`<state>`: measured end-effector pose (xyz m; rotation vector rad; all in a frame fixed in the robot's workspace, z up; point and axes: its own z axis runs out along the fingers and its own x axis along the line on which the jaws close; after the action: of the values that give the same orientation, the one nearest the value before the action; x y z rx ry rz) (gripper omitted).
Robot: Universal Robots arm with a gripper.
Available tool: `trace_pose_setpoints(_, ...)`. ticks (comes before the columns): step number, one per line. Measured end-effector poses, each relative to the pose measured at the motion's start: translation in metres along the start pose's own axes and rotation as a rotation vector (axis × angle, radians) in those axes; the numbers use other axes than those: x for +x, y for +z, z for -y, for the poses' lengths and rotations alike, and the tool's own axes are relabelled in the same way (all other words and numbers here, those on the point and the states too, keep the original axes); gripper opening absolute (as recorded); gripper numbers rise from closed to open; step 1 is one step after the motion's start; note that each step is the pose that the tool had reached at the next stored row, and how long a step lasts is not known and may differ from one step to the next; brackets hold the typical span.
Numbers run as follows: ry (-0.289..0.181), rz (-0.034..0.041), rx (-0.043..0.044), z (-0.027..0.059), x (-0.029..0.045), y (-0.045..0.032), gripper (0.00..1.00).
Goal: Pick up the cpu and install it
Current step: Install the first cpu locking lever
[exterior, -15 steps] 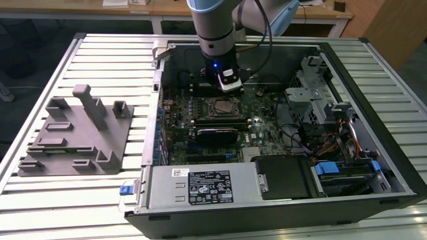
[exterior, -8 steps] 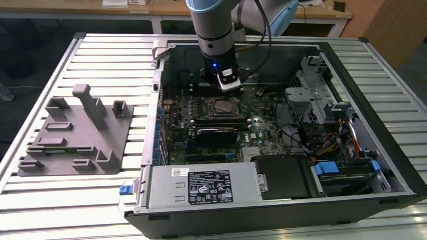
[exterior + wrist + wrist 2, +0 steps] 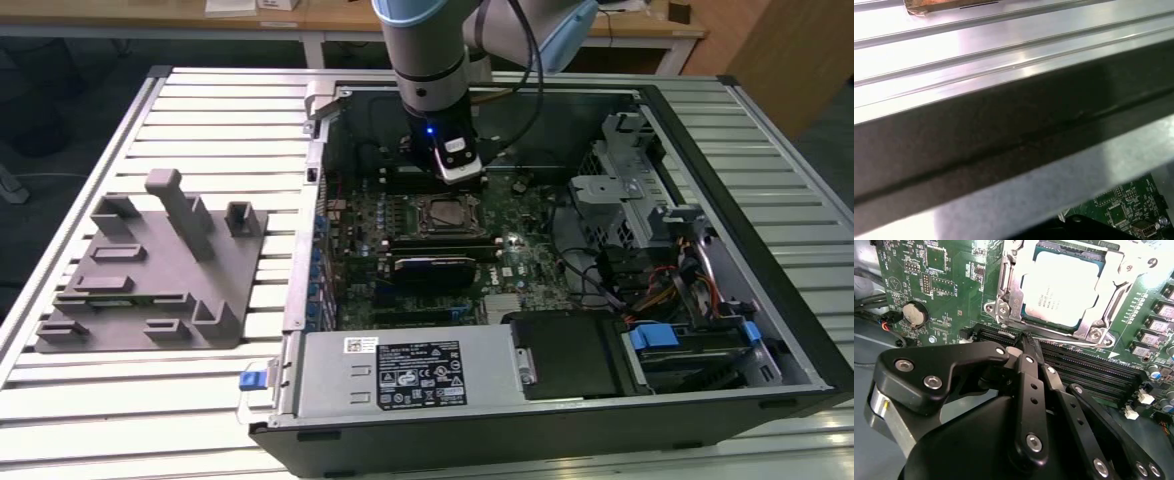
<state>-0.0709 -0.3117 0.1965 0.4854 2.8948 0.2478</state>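
Observation:
The cpu (image 3: 1061,287), a pale silvery square chip, lies flat inside the metal-framed socket (image 3: 1009,300) on the green motherboard (image 3: 949,275). In the second wrist view my gripper (image 3: 1028,340) is shut, its black fingertips pressed together with nothing between them. It is just short of the socket's edge, over the memory slots (image 3: 1089,375). In the exterior view the gripper (image 3: 458,178) hangs inside the open computer case, a little behind the socket (image 3: 438,213).
A grey plastic tray (image 3: 147,270) with upright posts sits on the slatted table at the exterior view's left. Inside the case are a black block (image 3: 434,268), a power supply (image 3: 400,375) and drive bays with cables (image 3: 641,230). The case wall (image 3: 1004,125) is close by.

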Motion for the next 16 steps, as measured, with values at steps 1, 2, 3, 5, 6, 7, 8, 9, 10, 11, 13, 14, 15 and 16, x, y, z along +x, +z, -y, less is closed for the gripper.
trace_pose_setpoints(1, -0.007, -0.0013, -0.0012, 0.0, 0.0, 0.0001, 0.11)
trace_pose_setpoints(2, -0.016, -0.0032, -0.0026, 0.0, 0.0, 0.0001, 0.11)
trace_pose_setpoints(3, -0.022, -0.0045, -0.0035, 0.0, 0.0, 0.0001, 0.11)
trace_pose_setpoints(5, -0.027, -0.0043, -0.0012, 0.0001, 0.0, 0.0002, 0.11)
trace_pose_setpoints(6, -0.028, -0.0036, 0.0014, 0.0001, 0.0, 0.0003, 0.11)
trace_pose_setpoints(7, -0.03, -0.0028, 0.0044, 0.0001, 0.0, 0.0003, 0.11)
trace_pose_setpoints(8, -0.031, -0.0017, 0.0082, 0.0001, 0.0001, 0.0004, 0.11)
trace_pose_setpoints(9, -0.033, -0.0004, 0.0124, 0.0001, 0.0001, 0.0005, 0.11)
trace_pose_setpoints(10, -0.034, 0.0008, 0.0163, 0.0001, 0.0001, 0.0007, 0.11)
trace_pose_setpoints(11, -0.036, 0.0018, 0.0198, 0.0002, 0.0001, 0.0009, 0.11)
trace_pose_setpoints(13, -0.039, 0.0031, 0.0255, 0.0003, 0.0002, 0.0013, 0.11)
trace_pose_setpoints(14, -0.041, 0.0037, 0.028, 0.0004, 0.0002, 0.0015, 0.11)
trace_pose_setpoints(15, -0.042, 0.0043, 0.0302, 0.0004, 0.0003, 0.0017, 0.11)
trace_pose_setpoints(16, -0.043, 0.0044, 0.0309, 0.0005, 0.0003, 0.002, 0.11)
